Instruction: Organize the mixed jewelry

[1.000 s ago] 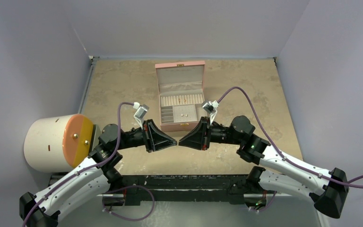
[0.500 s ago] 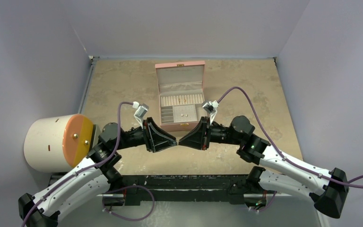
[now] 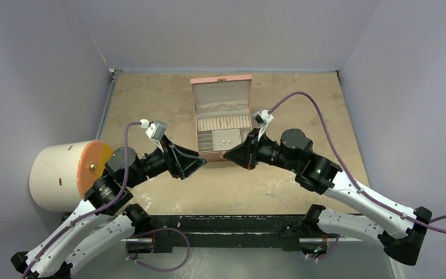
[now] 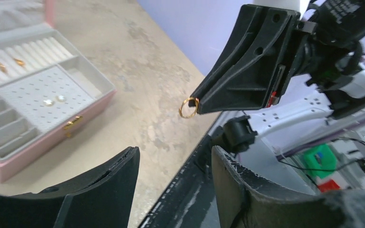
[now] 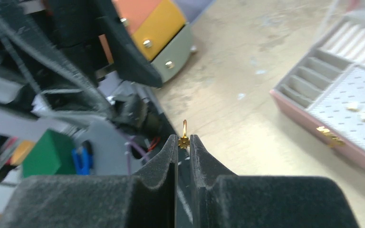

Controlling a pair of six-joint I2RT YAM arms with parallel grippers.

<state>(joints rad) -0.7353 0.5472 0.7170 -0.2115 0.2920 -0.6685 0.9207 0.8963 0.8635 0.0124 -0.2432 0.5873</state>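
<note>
**Partly sorted: one ring in hand, four pieces already in the box**

Top and both wrist views. The right gripper [image 5: 184, 142] has its two fingers closed to a narrow slit and pinches a small thin gold ring [image 4: 187, 107] at the very tips. The ring is held clear of the beige stone-patterned table [image 3: 151, 104], just off the front wall of the open pink rectangular compartmented jewellery box [image 3: 220, 156], at about 6 o'clock from it in the top view. The left gripper [image 4: 176, 156] stands wide apart and holds nothing. It is at about 8 o'clock from the right gripper's tip, near it but not touching.

Done, as far as can be seen: two small gold pieces [image 4: 8, 63] sit in the ribbed ring rolls at the back of the box. Two pale studs [image 4: 52, 100] lie on the perforated pad in front of them. The narrow side slots look bare.

Left, by judgement: the held ring has yet to go into a compartment, probably the ring rolls at 12 o'clock from the gripper. Whether loose pieces lie elsewhere cannot be told; they would be too small to show from above.

The ring is a fine, bright gold wire hoop, far smaller than the fingers. A tiny knob sits where it is gripped, and from the right wrist the hoop shows nearly edge-on.
</note>
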